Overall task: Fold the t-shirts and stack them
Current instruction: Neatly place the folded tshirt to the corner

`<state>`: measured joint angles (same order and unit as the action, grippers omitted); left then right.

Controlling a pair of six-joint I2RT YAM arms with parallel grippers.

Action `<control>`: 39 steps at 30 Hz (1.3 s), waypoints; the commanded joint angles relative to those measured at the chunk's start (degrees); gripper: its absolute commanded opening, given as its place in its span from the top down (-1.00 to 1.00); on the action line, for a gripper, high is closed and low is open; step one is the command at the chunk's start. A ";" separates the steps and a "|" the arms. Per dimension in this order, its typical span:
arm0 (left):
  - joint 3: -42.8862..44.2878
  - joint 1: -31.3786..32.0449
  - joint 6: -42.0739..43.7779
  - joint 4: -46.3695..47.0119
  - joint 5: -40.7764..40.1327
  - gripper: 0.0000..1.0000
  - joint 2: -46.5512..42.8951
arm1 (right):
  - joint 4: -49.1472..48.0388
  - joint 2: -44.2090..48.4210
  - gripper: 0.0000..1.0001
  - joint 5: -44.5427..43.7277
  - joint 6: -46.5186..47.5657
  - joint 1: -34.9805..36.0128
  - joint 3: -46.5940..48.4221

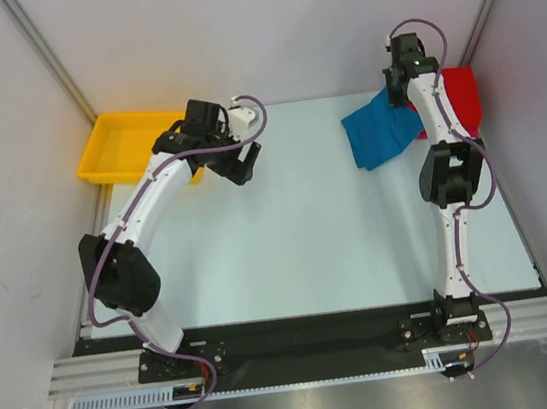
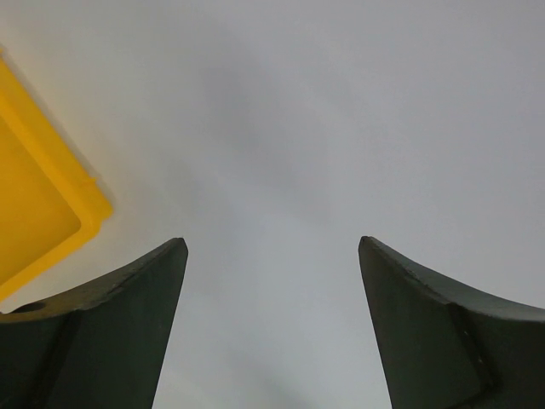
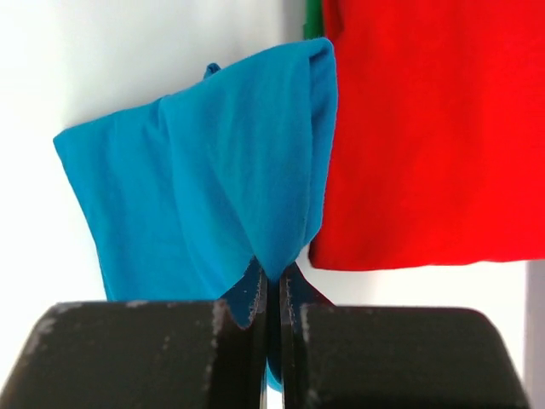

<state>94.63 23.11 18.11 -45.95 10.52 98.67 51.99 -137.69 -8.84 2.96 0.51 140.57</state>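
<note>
A bright blue t-shirt [image 1: 380,130] lies bunched at the far right of the table, partly folded over. My right gripper [image 1: 402,89] is shut on a pinched fold of this blue t-shirt [image 3: 221,187], the cloth pulled up between the fingers [image 3: 249,290]. A folded red t-shirt [image 1: 463,97] lies just right of it, and it also shows in the right wrist view [image 3: 426,128]. A sliver of green cloth [image 3: 313,19] peeks out beyond the red one. My left gripper [image 1: 238,161] is open and empty above bare table at the far left [image 2: 272,247].
A yellow plastic tray [image 1: 124,143] sits at the far left corner; its rim shows in the left wrist view [image 2: 51,213]. White walls enclose the table on three sides. The arm bases stand on the black rail at the near edge.
</note>
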 commanded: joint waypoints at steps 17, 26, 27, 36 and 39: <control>2.14 -0.96 1.58 -0.72 -2.26 -0.78 -1.47 | -11.99 6.82 1.00 -2.77 5.13 -4.99 6.90; 1.52 -0.88 2.02 -0.36 -3.14 -0.79 -1.20 | -11.48 9.28 1.00 0.58 4.42 -5.61 7.96; 1.61 -0.88 2.11 -0.28 -3.14 -0.79 -1.20 | -11.12 9.98 1.00 0.75 3.99 -5.61 8.05; 1.70 -1.05 2.63 -0.10 -4.20 -0.79 -1.11 | -9.63 12.09 1.00 1.19 4.16 -6.84 6.73; 1.52 -1.14 2.81 -0.10 -4.28 -0.79 -1.20 | -9.36 12.27 1.00 1.63 4.42 -7.19 6.38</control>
<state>95.42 22.57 19.64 -46.63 7.16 98.67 44.73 -129.29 -7.62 7.14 -5.63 144.79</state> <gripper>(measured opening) 0.892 0.036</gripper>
